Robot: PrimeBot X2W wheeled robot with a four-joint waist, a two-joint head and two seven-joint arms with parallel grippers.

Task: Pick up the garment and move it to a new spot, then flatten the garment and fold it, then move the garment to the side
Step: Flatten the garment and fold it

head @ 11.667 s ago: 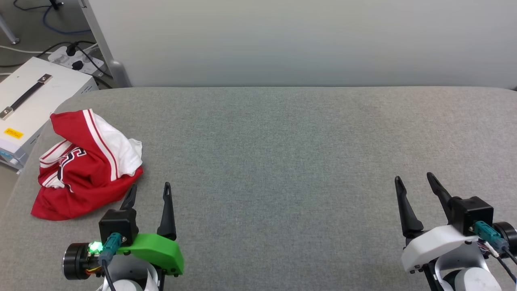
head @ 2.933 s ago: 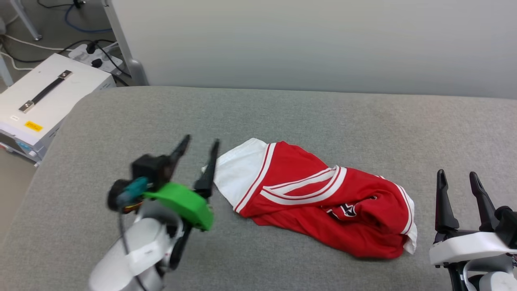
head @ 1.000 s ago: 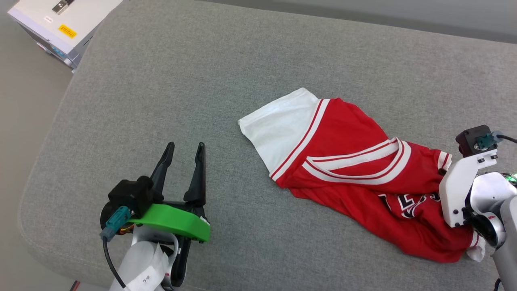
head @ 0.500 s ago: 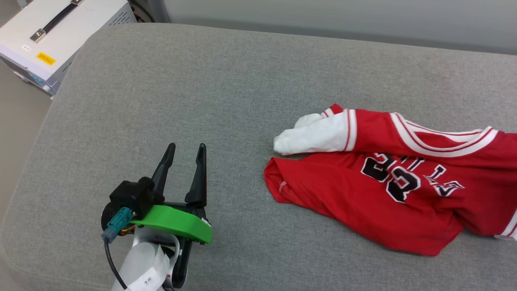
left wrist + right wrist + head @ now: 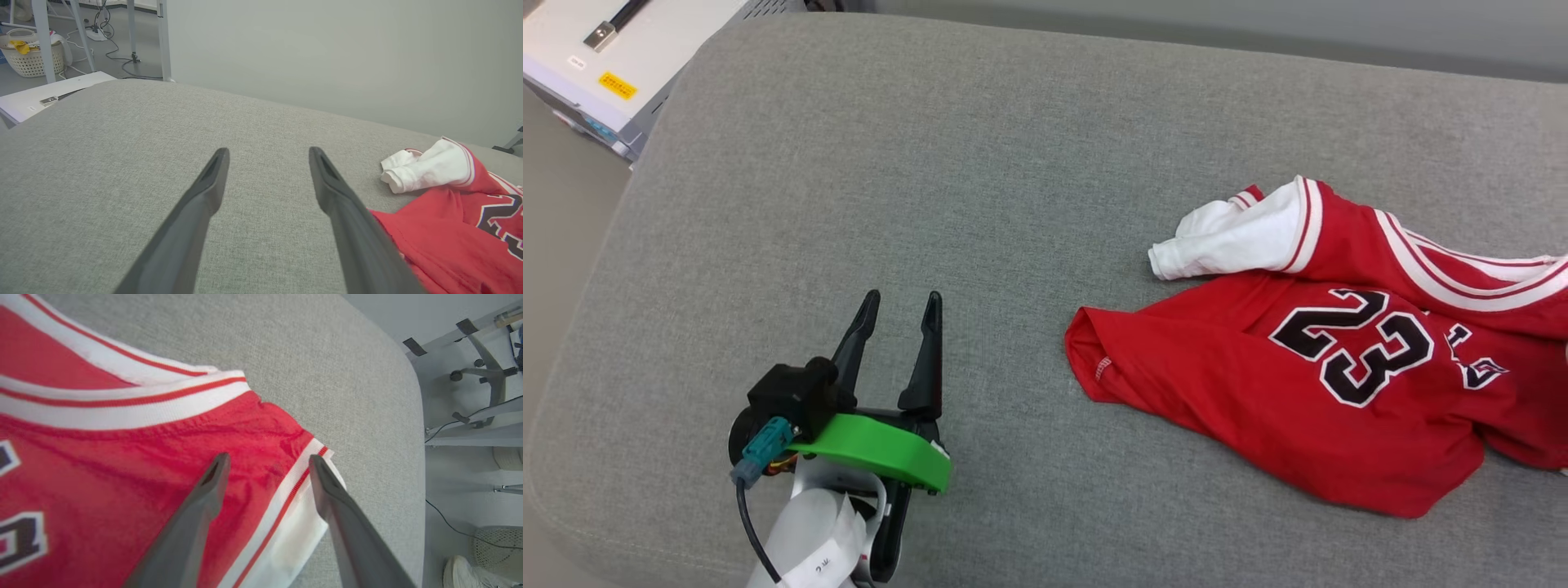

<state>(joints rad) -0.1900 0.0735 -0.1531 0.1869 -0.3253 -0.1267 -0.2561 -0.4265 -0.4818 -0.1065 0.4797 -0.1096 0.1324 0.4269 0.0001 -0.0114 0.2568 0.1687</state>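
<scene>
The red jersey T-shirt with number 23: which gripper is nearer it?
Right. The right gripper hovers over the red jersey T-shirt near its sleeve; the left gripper is apart, over bare grey cushion.

Matt cloth garment [image 5: 1258, 408]; rough, perhaps woven, upholstery [image 5: 931, 163]

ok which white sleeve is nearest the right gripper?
The flat sleeve, lying right under the open right gripper in its wrist view. The other sleeve lies bunched on the garment's side toward the left gripper.
</scene>
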